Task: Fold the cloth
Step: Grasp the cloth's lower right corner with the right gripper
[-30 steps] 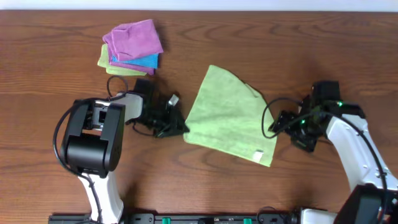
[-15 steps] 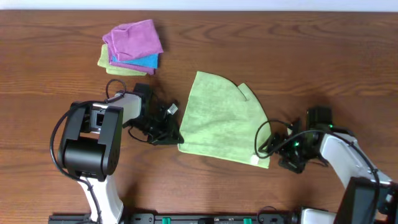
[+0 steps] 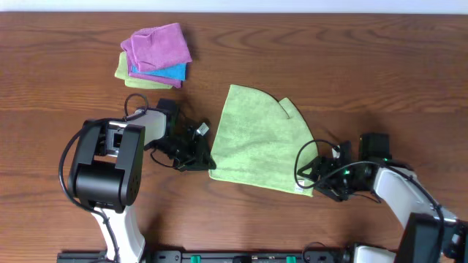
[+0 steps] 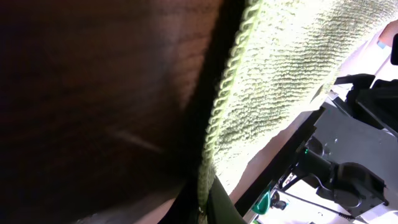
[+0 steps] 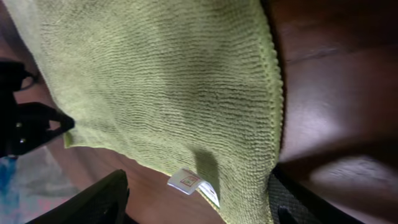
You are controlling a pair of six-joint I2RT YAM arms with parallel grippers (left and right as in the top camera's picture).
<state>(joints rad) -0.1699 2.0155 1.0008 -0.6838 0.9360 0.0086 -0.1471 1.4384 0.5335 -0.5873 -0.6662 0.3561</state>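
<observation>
Two claws sit at the near edge of the work. The right claw (image 5: 196, 202) stands spread, its dark fingers (image 5: 102, 196) wide apart on either side of the near right corner of the cloth (image 3: 257, 139). That corner carries a small white rectangular tag (image 5: 186, 182) with a reddish mark too small to read. The left claw (image 3: 206, 158) is pressed together, pinching the near left corner of the same cloth. In its wrist view the looped, stitched hem (image 4: 227, 93) runs straight down into the grip.

The cloth is yellow-green, soft and fuzzy, with a fine ribbed pile that shows clearly in the right wrist view. It lies flat at the middle of the desk (image 3: 380, 66), between the two claws. Its left and near edges are straight, the near one slanting toward the right claw. The far right side curves round, with a small notch in the outline near the far corner.

The desk is dark brown wood with a streaked grain and a dull sheen.

Farthest off, at the far left and well apart from the cloth, is a loose stack of folded cloths. A purple cloth (image 3: 156, 45) lies crumpled on top, above a blue cloth (image 3: 174, 71). A pale green cloth (image 3: 126, 71) is at the bottom, peeking out at the left.
</observation>
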